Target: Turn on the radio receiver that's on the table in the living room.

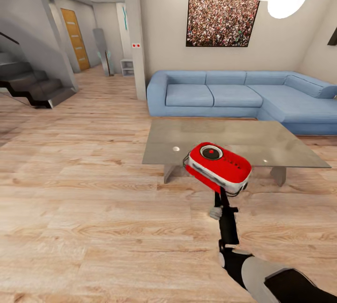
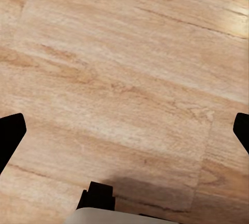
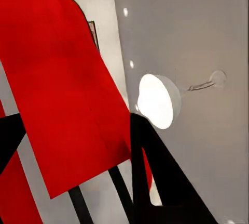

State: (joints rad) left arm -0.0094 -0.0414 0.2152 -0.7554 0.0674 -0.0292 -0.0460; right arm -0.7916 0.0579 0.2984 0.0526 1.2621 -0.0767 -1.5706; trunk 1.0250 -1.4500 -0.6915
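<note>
The right gripper [image 1: 223, 194] pointed upward and pinched the radio receiver [image 1: 218, 166] from below, holding it tilted in the air in front of the near edge of the coffee table [image 1: 262, 144], its red grilled front and round dial [image 1: 210, 152] facing up. No brand or lettering could be read on it. In the right wrist view the red body [image 3: 62, 89] sat against the dark fingers [image 3: 155, 172], with the white pendant lamp [image 3: 155, 101] beyond them. Behind the table stood the blue corner sofa [image 1: 224, 94] under a framed crowd photo [image 1: 221, 20]. The left gripper [image 2: 124, 130] hung over the wood plank floor [image 2: 114, 63], its fingertips [image 2: 10, 135] spread wide apart, holding nothing.
</note>
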